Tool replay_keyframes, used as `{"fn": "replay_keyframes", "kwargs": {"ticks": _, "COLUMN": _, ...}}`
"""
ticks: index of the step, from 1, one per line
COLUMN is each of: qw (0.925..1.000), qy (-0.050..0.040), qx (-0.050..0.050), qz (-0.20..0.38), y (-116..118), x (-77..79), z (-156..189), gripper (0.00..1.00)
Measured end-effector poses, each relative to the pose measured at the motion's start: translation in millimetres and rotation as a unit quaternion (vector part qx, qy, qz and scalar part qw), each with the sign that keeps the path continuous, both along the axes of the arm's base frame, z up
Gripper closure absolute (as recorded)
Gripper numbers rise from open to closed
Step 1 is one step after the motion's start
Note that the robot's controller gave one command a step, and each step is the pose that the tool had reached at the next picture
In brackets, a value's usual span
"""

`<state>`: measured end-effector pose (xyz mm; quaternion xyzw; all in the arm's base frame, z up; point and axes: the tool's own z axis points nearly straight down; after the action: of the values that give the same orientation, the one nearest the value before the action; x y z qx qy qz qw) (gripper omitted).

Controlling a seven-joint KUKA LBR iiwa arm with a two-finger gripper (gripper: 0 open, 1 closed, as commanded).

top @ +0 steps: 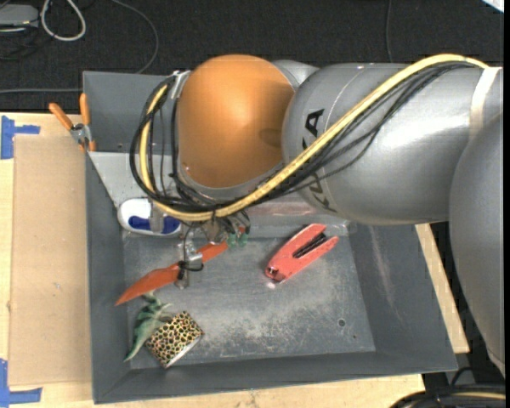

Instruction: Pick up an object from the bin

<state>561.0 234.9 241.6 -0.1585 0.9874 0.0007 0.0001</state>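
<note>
The arm [399, 151] is all chunky rounded silver-grey casings, pretty glossy, with black KUKA lettering [316, 143] partly showing on 1 of the links. The wrist end wears a big smooth orange dome cover [234, 117]. A bundle of black cables [143, 155] loops round the dome's side, and 1 yellow cable [365, 109] runs along the silver shell with them. The gripper [187, 266] underneath is small, silvery metal with dark bits.
</note>
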Motion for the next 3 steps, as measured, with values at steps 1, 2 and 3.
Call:
{"fn": "replay_keyframes", "kwargs": {"ticks": 1, "qw": 0.9658, "qy": 0.0028, "qx": -0.002, "qz": -0.259, "y": -18, "x": -38.2, "z": -41, "gripper": 0.0}}
{"fn": "replay_keyframes", "kwargs": {"ticks": 2, "qw": 0.9758, "qy": 0.0004, "qx": -0.001, "qz": -0.219, "y": -12, "x": -21.1, "z": -42, "gripper": 0.0}}
{"fn": "replay_keyframes", "kwargs": {"ticks": 3, "qw": 0.9165, "qy": 0.0052, "qx": -0.006, "qz": -0.4, "y": -1, "x": -5.3, "z": -96, "gripper": 1.0}}
